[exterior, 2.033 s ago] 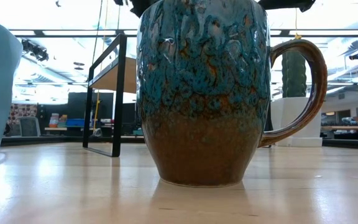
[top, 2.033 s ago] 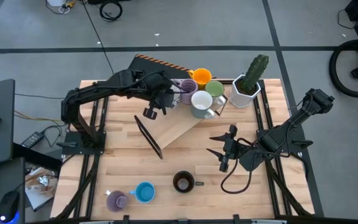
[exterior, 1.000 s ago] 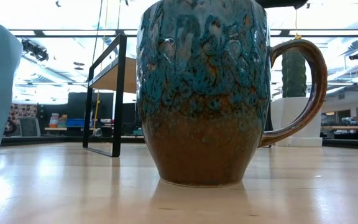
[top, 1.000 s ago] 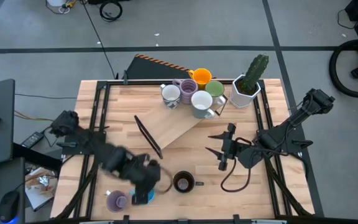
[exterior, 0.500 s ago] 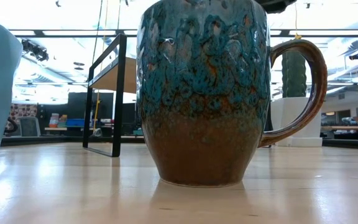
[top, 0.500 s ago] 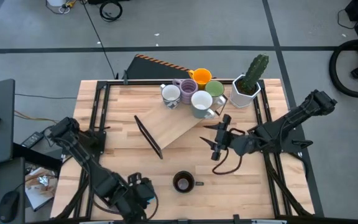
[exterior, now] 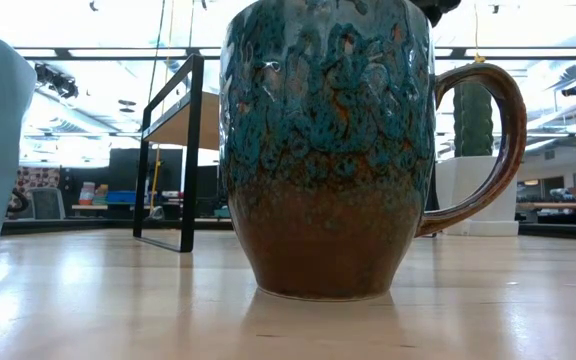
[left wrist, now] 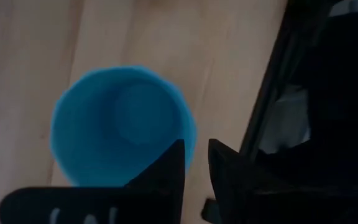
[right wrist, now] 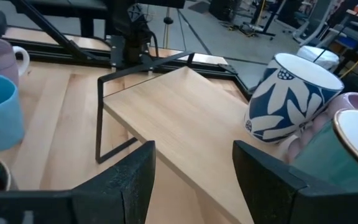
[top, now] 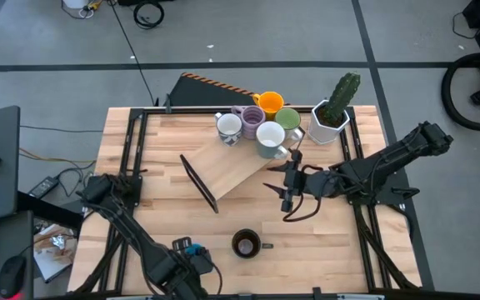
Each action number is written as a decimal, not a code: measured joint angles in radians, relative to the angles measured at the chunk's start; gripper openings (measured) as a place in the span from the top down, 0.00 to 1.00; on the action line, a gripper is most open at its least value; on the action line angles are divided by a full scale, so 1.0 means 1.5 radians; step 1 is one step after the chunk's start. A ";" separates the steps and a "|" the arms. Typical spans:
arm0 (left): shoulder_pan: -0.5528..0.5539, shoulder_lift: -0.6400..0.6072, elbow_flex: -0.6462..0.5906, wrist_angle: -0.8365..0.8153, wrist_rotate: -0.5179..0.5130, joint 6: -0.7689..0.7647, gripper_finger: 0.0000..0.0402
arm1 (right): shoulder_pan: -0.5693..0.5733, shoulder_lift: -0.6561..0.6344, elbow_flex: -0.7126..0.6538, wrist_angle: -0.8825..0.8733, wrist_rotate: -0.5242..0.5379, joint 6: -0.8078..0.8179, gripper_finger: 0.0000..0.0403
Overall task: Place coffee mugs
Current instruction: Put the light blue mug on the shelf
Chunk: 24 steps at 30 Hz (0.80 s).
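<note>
Now the left gripper (left wrist: 194, 165) has swung from the mug cluster to the near edge, its fingers narrowed above the blue mug (left wrist: 120, 124)'s rim, not yet gripping it. Meanwhile the right gripper (top: 283, 185), fingers spread and empty, has advanced toward the raised board (right wrist: 191, 118).

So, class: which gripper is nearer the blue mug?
Left. The left gripper is right at the blue mug, its fingers part open above the rim at the table's near edge. The right gripper hangs open mid-table, by the wooden ramp, well away.
</note>
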 joint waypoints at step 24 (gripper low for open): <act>-0.005 0.069 0.001 -0.009 0.000 0.055 0.64 | -0.002 0.000 -0.046 0.045 -0.017 0.020 0.45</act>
